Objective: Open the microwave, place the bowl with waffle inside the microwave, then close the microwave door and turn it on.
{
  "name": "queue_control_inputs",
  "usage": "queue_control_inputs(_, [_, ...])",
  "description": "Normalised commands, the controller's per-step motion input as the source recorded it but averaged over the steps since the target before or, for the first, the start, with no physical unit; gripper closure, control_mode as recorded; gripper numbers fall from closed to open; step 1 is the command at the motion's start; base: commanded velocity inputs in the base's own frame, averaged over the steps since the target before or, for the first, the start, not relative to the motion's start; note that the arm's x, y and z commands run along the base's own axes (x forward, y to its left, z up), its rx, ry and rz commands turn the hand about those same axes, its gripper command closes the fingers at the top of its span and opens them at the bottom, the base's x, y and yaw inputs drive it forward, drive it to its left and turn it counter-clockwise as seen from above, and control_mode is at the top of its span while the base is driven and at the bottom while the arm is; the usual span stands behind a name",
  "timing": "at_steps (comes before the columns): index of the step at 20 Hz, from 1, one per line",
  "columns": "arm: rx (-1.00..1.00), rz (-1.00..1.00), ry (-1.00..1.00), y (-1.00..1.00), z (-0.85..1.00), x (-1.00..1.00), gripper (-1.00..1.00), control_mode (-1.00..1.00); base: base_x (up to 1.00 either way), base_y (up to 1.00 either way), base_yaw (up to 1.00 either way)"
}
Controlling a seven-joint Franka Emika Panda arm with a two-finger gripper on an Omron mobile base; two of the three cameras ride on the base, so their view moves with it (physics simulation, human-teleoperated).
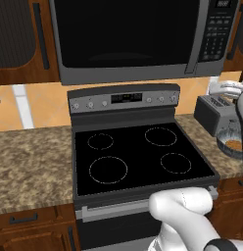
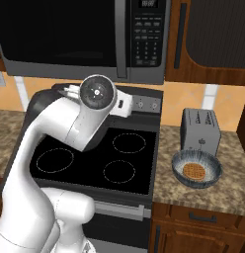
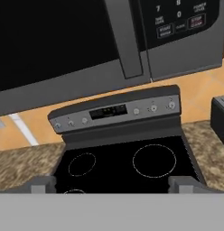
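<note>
Grey bowl with waffle (image 2: 197,169) holds orange-brown round

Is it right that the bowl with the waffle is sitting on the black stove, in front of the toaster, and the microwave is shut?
Not quite. The bowl with waffle sits on the stone counter to the right of the stove, not on it. The right base view shows this. It is in front of the toaster, and the microwave is shut.

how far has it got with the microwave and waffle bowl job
Nothing looks done: the microwave door is shut and the bowl with waffle sits on the counter before the toaster. The open, empty hand faces the door handle. Opening, loading, closing and starting remain.
</note>
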Motion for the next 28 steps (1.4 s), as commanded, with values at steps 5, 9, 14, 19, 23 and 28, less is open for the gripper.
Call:
queue_control_inputs(5, [-0.01,-0.07,-0.01,0.00,0.72,0.00,-1.00,-1.00,0.00,0.00,0.00])
queue_control_inputs(9, [-0.01,-0.05,0.00,0.00,0.47,0.03,-1.00,-1.00,0.00,0.00,0.00])
queue_control_inputs(14, [0.00,-0.03,-0.01,0.02,0.29,0.15,-1.00,-1.00,0.00,0.00,0.00])
queue_control_inputs(19, [0.00,-0.09,-0.14,0.04,0.20,0.43,-1.00,-1.00,0.00,0.00,0.00])
queue_control_inputs(23, [-0.03,-0.11,-0.16,0.02,0.14,0.46,-1.00,-1.00,0.00,0.00,0.00])
queue_control_inputs(28, [0.00,-0.08,-0.03,0.05,0.01,0.25,-1.00,-1.00,0.00,0.00,0.00])
